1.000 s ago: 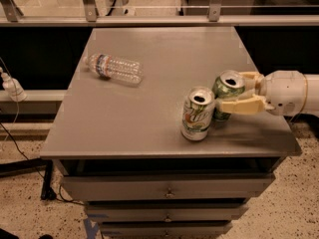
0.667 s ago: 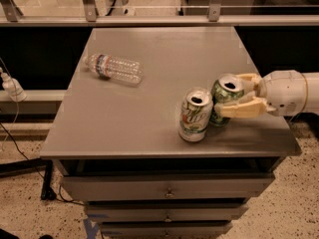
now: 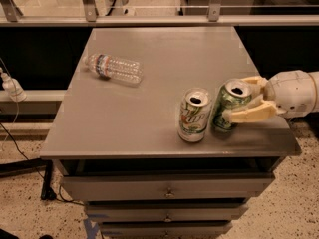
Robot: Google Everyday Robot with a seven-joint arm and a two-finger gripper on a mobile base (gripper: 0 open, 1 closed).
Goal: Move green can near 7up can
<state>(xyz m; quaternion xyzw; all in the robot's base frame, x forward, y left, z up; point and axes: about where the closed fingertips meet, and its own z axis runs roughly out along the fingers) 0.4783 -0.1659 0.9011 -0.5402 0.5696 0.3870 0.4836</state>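
Camera view: grey table [image 3: 144, 118] with drawers [image 3: 169, 190] beneath. The gripper [image 3: 233, 98] reaches in from the right edge, over the table's front right corner. Its pale fingers [image 3: 251, 114] are opening around the green can [image 3: 223, 109], one behind it and one in front. The green can stands upright on the table, just right of the 7up can [image 3: 194, 116]. Whether the two touch is unclear. A clear plastic bottle [image 3: 113, 67] lies on its side, well apart, back left.
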